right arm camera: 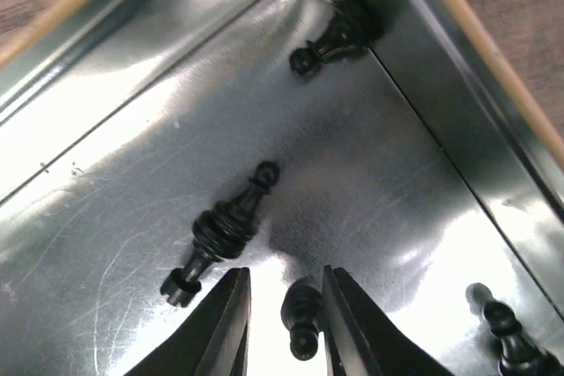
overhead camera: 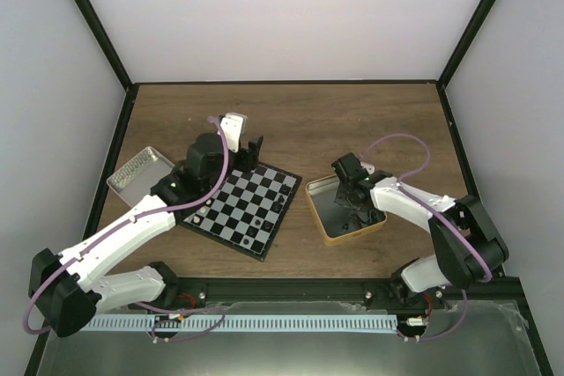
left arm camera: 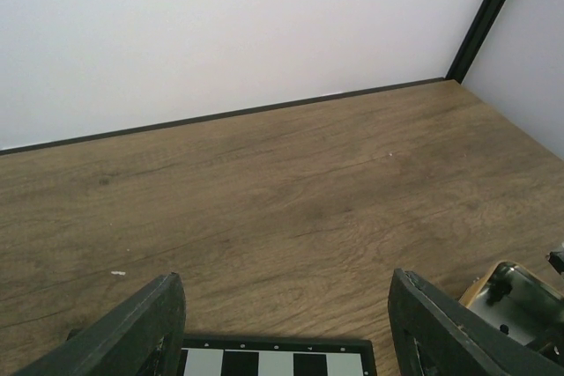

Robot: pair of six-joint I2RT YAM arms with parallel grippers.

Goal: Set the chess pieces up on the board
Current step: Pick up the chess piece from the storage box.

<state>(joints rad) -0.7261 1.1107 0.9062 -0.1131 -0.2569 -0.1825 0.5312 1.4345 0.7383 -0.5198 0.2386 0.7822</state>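
Broadly, the desk [overhead camera: 352,121] gives me plenty of bare wood along the top of the overhead view, while everything I care about sits crowded in the lower middle. The board [overhead camera: 242,209] lies flat and turned somewhat askew at centre left. A few dark chess pieces [overhead camera: 284,189] seem to stand on it, too small to name. A silver tin [overhead camera: 132,173] sits to its left and the gold-rimmed tin [overhead camera: 328,231] just to its right, apart from it. My left tool [left arm camera: 286,305] hangs over the board's upper edge, spread wide and carrying nothing. My right tool [right arm camera: 284,275] is down inside the gold-rimmed tin. Its jaws are narrowly parted around a small black pawn [right arm camera: 302,319] lying on its side at the bottom of the wrist view, with bright metal showing on either side, so I judge it not yet pinched. A taller ringed piece [right arm camera: 225,226] lies tipped over just to the left, and another piece [right arm camera: 330,41] is wedged in the tin's corner at upper right. I expect these figures to be hard, featherlight and glossy. On that mirror-smooth floor they should roll or skate away from a nudge. I would squeeze across the thick base or collar, not the narrow neck or the round head. The tin's upright walls stand well clear of my fingers, so straight up is my clean way out.
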